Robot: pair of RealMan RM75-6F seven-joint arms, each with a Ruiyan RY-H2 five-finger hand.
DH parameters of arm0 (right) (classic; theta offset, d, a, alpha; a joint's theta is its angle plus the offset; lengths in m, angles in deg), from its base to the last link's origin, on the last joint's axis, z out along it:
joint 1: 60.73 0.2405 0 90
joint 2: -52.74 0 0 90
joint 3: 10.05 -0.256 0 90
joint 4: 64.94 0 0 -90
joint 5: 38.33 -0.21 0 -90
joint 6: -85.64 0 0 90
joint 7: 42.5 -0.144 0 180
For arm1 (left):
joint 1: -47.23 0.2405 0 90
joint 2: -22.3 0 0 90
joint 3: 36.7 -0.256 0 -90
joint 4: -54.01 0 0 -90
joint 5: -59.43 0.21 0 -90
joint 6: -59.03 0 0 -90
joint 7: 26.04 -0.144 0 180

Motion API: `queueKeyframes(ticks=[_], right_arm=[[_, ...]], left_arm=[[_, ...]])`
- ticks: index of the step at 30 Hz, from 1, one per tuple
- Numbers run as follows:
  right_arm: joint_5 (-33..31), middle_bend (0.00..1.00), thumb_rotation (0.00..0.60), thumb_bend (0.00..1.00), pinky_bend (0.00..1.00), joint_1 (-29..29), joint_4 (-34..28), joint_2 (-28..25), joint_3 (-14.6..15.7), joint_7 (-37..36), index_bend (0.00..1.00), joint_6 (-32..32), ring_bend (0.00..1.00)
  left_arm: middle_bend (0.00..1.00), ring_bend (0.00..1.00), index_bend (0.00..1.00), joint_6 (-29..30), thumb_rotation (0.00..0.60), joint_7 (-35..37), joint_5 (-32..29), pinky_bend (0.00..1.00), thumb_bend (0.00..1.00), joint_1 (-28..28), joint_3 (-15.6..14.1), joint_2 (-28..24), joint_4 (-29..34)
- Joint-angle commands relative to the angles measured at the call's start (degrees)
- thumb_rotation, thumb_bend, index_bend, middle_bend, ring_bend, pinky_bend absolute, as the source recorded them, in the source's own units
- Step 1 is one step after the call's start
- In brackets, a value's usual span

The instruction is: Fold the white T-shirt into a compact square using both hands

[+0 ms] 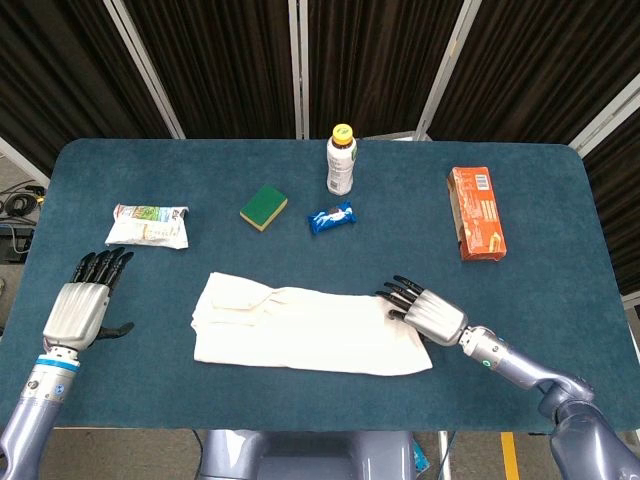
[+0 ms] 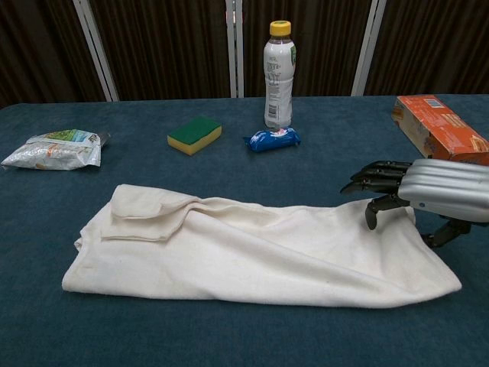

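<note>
Chest view: T-shirt (image 2: 252, 252) under right hand (image 2: 435, 191).

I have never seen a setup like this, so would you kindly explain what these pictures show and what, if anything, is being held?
These are two cameras on one two-armed robot: the head view looks down on the blue table, the chest view looks across it. The left hand hangs open above the table's left side, holding nothing. The right hand is at the right end of the white T-shirt, already folded into a long strip; whether it grips the cloth is unclear. Also there: a bottle, sponge, blue packet, orange box and snack bag.
</note>
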Motion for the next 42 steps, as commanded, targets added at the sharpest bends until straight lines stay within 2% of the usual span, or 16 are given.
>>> queueKeyframes(ticks=[1, 6, 9, 23, 40, 41, 42], right_arm=[[-0.2, 0.09, 0.600, 0.44, 0.00, 0.0, 0.0, 0.1, 0.0, -0.3, 0.51, -0.1, 0.00], [-0.6, 0.09, 0.600, 0.48, 0.00, -0.3, 0.0, 0.3, 0.0, -0.9, 0.64, 0.0, 0.00], [-0.7, 0.09, 0.600, 0.49, 0.00, -0.4, 0.1, 0.4, 0.0, -0.8, 0.68, -0.1, 0.00], [-1.4, 0.10, 0.600, 0.51, 0.00, -2.4, -0.2, -1.5, 0.1, -0.1, 0.69, -1.8, 0.00], [-3.2, 0.10, 0.600, 0.50, 0.00, -11.0, 1.7, -9.3, 1.1, 2.2, 0.69, -4.2, 0.00], [-5.3, 0.10, 0.600, 0.50, 0.00, -12.9, 3.1, -12.0, -0.3, 0.4, 0.69, -5.3, 0.00], [-5.4, 0.10, 0.600, 0.50, 0.00, -13.2, 1.3, -12.4, -0.8, -0.5, 0.69, -7.7, 0.00]], left_arm=[[0.00, 0.00, 0.00, 0.0, 0.600, 0.1, 0.0, 0.00, 0.00, 0.0, 0.0, 0.0, 0.0], [0.00, 0.00, 0.00, 0.0, 0.600, 0.3, 0.1, 0.00, 0.00, 0.1, 0.0, -0.2, 0.1], [0.00, 0.00, 0.00, 0.0, 0.600, 0.4, 0.3, 0.00, 0.00, 0.1, 0.0, -0.2, 0.1], [0.00, 0.00, 0.00, 0.1, 0.600, 1.3, 1.2, 0.00, 0.00, 0.4, -0.3, -0.6, 0.6], [0.00, 0.00, 0.00, 0.8, 0.600, 3.1, 4.9, 0.00, 0.00, 1.0, -1.5, -1.8, 2.1], [0.00, 0.00, 0.00, 0.8, 0.600, 3.1, 5.0, 0.00, 0.00, 1.1, -1.6, -1.8, 2.2], [0.00, 0.00, 0.00, 0.8, 0.600, 3.2, 5.1, 0.00, 0.00, 1.1, -1.6, -1.8, 2.2]])
